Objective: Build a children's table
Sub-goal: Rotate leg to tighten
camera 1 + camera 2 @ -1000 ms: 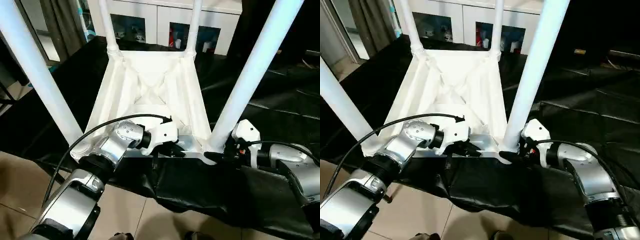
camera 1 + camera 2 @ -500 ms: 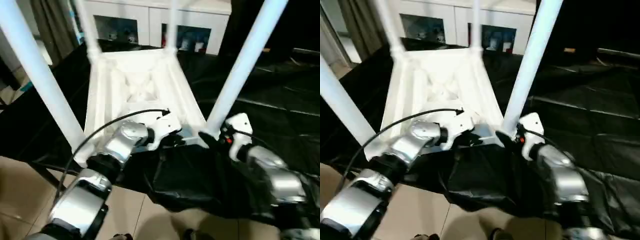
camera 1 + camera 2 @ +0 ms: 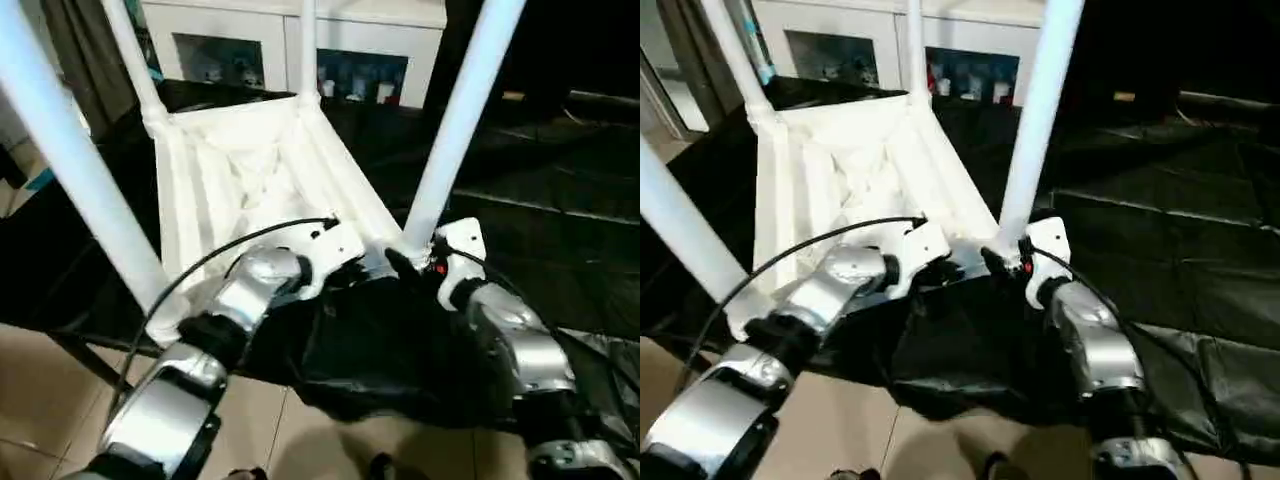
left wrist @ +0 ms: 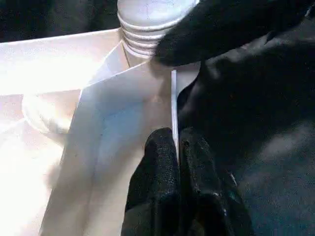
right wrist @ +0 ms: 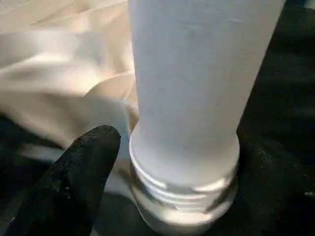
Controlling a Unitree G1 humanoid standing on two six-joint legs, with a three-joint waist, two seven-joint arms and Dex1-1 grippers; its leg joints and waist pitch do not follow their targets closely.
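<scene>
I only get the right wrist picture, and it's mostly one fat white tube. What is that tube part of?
Observer: It's a leg of a white table lying upside down on black cloth.
Operator: Are there other legs?
Observer: Yes, four stand upright, one at each corner.
Operator: What's the other arm doing?
Observer: The left gripper is shut on the table's thin near edge, beside that leg.

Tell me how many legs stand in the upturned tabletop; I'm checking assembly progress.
4: near-left leg, near-right leg beside the right gripper, far-left leg and far-right leg by the cabinet.
</scene>
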